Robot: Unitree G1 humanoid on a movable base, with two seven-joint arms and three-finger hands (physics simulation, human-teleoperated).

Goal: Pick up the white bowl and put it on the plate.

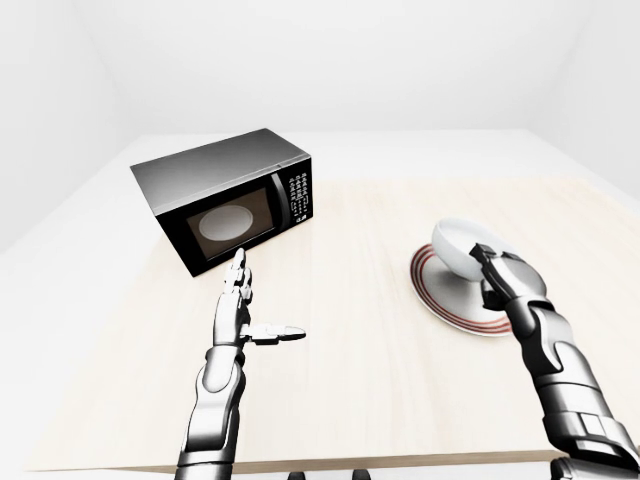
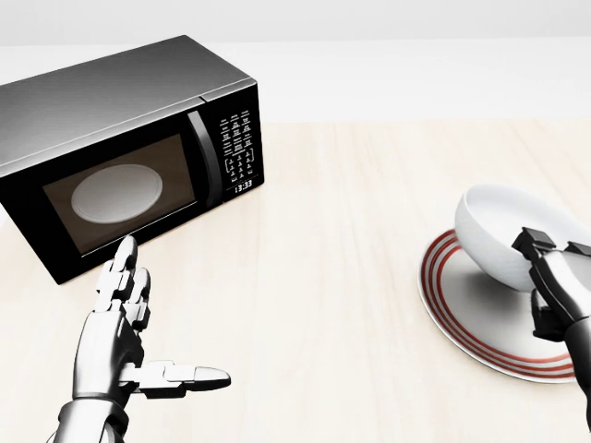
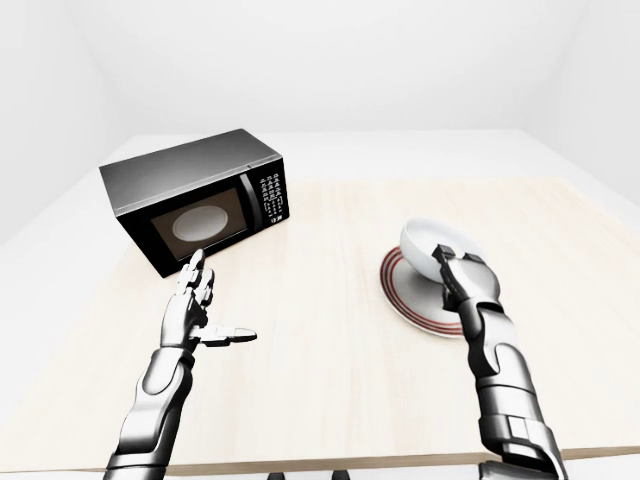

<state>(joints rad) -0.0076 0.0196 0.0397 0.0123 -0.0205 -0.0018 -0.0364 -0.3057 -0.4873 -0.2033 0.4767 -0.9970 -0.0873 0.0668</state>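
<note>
1. Head view: right hand (image 2: 554, 286) at the right edge, dark fingers (image 2: 534, 245) clamped over the near rim of the white bowl (image 2: 503, 231).
2. Bowl: plain glossy white, deep, tilted with its opening toward the view's upper right, its base over the plate (image 2: 452, 314).
3. Plate: white with red rings, lying flat on the pale wooden table (image 2: 342, 277).
4. Left hand (image 2: 115, 341): fingers held close together, thumb out sideways, holding nothing.
5. Black microwave (image 2: 129, 148) at upper left, door shut.
</note>
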